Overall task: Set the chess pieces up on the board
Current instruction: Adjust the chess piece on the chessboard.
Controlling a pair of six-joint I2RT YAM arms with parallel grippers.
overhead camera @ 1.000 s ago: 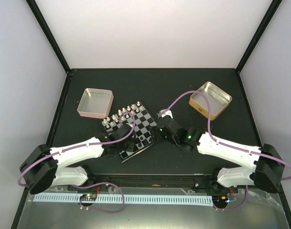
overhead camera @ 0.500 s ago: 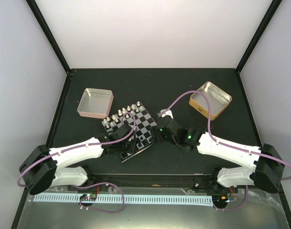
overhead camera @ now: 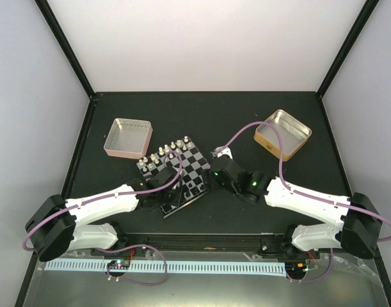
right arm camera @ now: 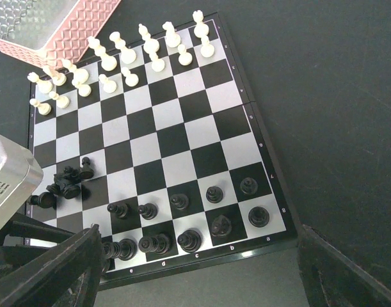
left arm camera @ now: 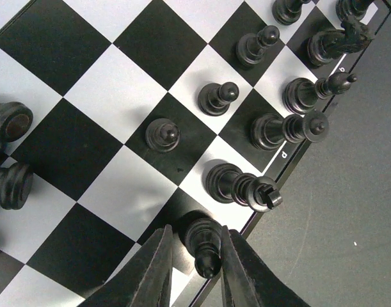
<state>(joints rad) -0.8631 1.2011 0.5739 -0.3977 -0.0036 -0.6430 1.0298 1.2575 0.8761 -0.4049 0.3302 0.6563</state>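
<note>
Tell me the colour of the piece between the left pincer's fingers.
The piece is black; the left wrist view shows it best.

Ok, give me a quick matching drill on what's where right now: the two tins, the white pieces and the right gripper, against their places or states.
Things:
1. pink tin
2. gold tin
3. white pieces
4. right gripper

Places or states:
A. open, above the board
B. on the table, right of the board
C. standing at the board's far end
D. on the table, left of the board

Pairs: 1-D, 2-B, 3-C, 4-A
</note>
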